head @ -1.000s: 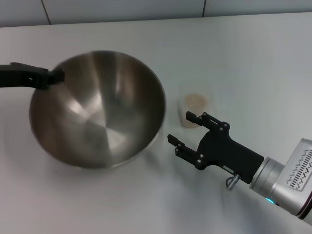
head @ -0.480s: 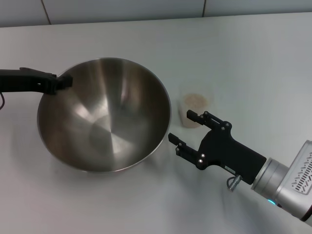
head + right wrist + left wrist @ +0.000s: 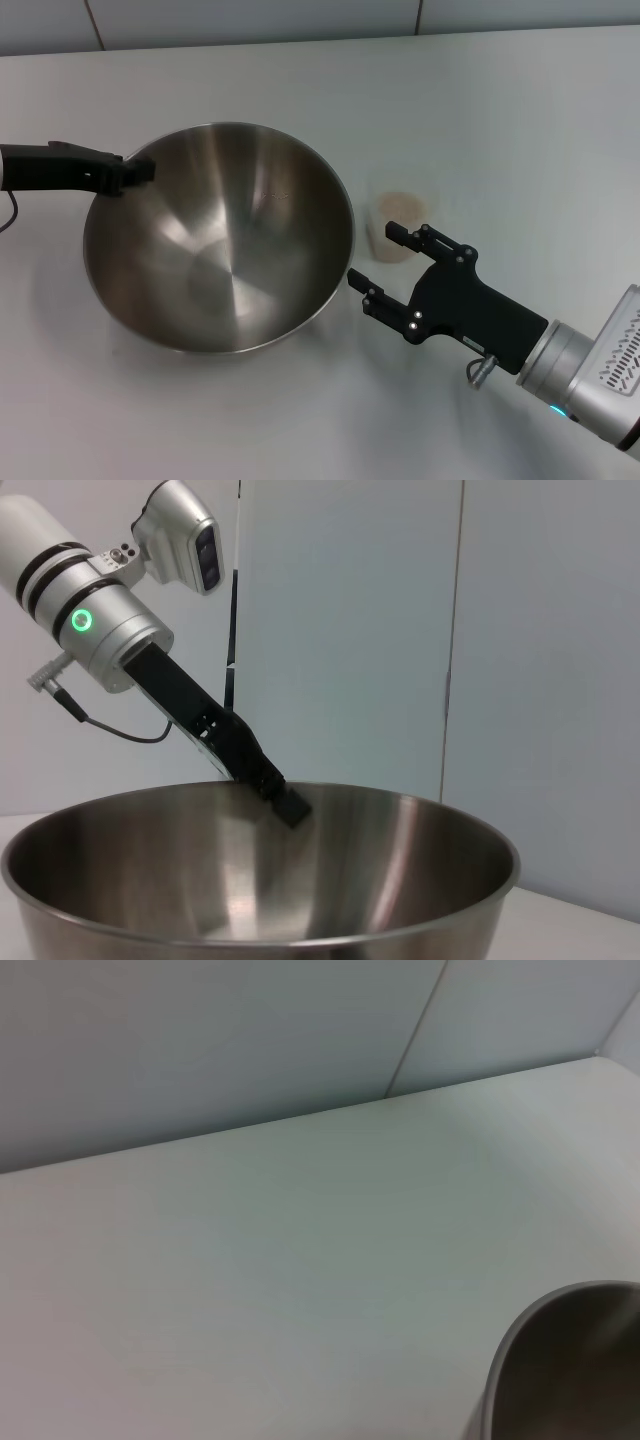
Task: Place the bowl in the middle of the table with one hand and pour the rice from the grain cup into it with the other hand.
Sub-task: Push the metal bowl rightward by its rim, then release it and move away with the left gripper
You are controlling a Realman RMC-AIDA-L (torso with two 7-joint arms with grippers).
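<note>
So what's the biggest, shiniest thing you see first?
A big shiny steel bowl sits left of the table's middle, with the left gripper pinching its rim. Just right of it stands a small clear grain cup of rice, and the open right gripper hovers close by.

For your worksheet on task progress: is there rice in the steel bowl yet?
No: the steel bowl is bare inside, and the rice sits in the grain cup.

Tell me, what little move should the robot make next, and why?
Probably the right gripper should ease forward so its open fingers come around the grain cup. The cup stands upright just beyond them, full of rice and untouched. The left gripper already holds the steel bowl by its rim left of the middle of the table.
</note>
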